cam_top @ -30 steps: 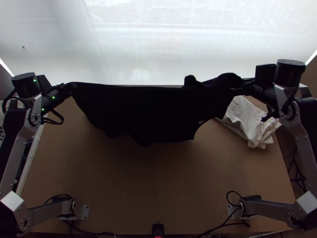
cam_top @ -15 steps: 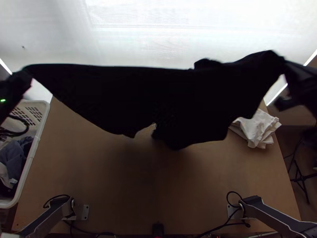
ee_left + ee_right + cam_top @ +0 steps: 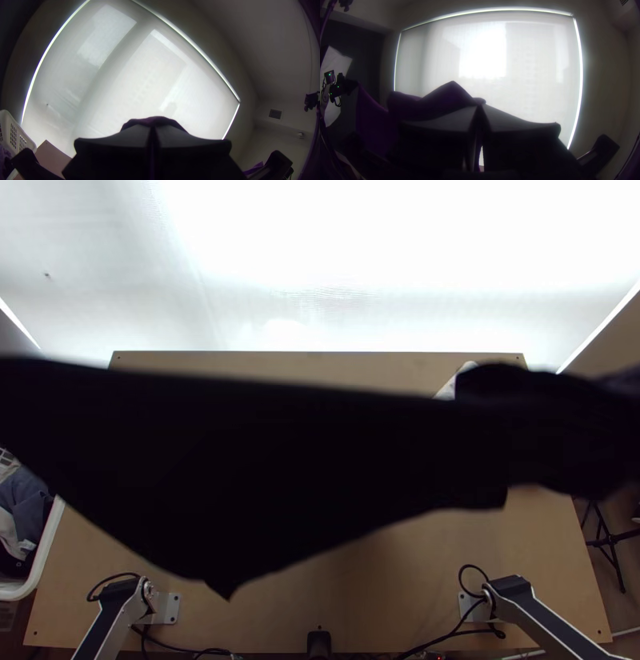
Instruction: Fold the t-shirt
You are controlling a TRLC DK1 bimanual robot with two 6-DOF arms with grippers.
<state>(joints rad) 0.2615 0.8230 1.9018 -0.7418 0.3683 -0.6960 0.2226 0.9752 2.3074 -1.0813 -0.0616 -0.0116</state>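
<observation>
- Top view: high over the table (image 3: 384,608), looking steeply down, the blind (image 3: 320,268) beyond.
- Left wrist view: close behind its fingers (image 3: 110,151), facing the blind at a tilt.
- Right wrist view: close behind its fingers (image 3: 523,146), facing the blind almost level.
- All share blind and shirt (image 3: 264,460); top and left wrist share the basket (image 3: 50,540).

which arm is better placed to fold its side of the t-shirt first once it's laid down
Probably the left: the left gripper and the right gripper both hold the t-shirt above the table, but its left side shows a plain outline, while its right side looks bunched.
</observation>
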